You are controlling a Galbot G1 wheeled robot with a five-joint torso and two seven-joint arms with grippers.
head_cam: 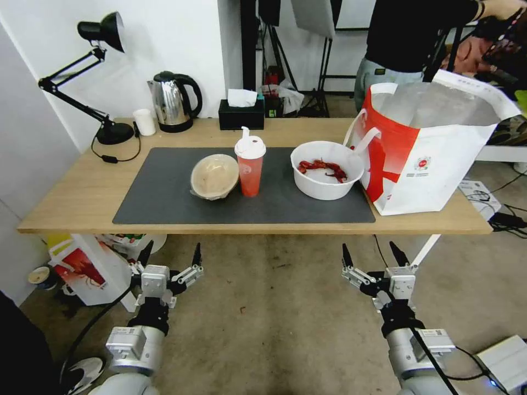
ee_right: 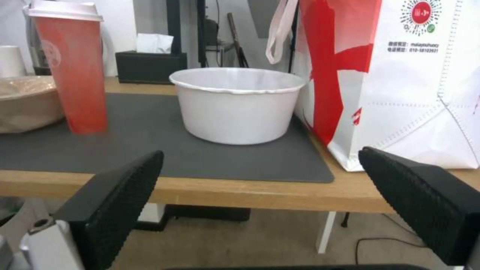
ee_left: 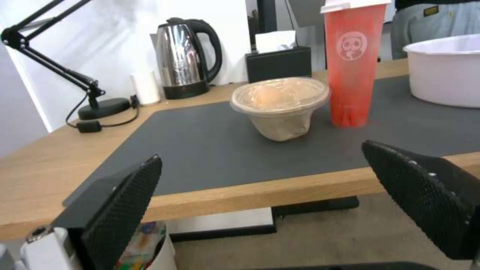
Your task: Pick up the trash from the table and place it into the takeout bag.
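Head view: both hands, left hand (head_cam: 169, 257) and right hand (head_cam: 374, 257), gape empty before the table (head_cam: 66, 203).

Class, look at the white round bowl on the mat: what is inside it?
Red crayfish shells lie in the white bowl, seen from the head view. What lies beneath the shells is covered. From the right wrist view the bowl's wall hides the contents.

markings legible on the trash and the takeout bag

red drink cup (ee_left: 353, 63): pale round panda-face logo on its side, no words. takeout bag (ee_right: 400, 75), beside the white bowl (ee_right: 236, 105): round red logo ringed with dots, with two lines of small print under it, too small to read with certainty.
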